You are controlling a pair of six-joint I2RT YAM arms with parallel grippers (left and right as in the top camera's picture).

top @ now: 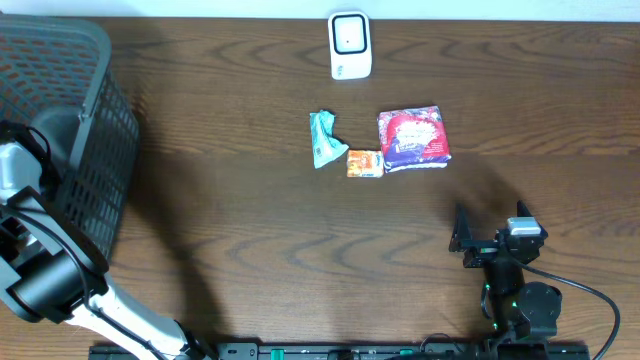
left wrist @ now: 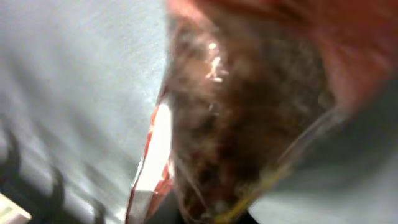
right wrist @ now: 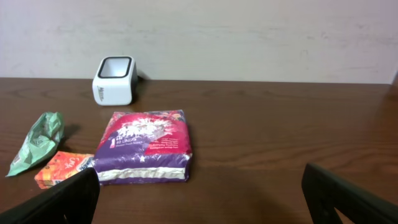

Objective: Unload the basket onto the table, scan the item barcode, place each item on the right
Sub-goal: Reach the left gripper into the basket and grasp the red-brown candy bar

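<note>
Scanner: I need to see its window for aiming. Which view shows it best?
Overhead: the scanner shows its window face-on, unobstructed. Right wrist sees the scanner obliquely from the side; left wrist misses it entirely.

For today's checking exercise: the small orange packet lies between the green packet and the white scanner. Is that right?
Not quite. The small orange packet lies between the green packet and the purple snack bag; the white scanner stands farther back. The overhead view shows it.
</note>
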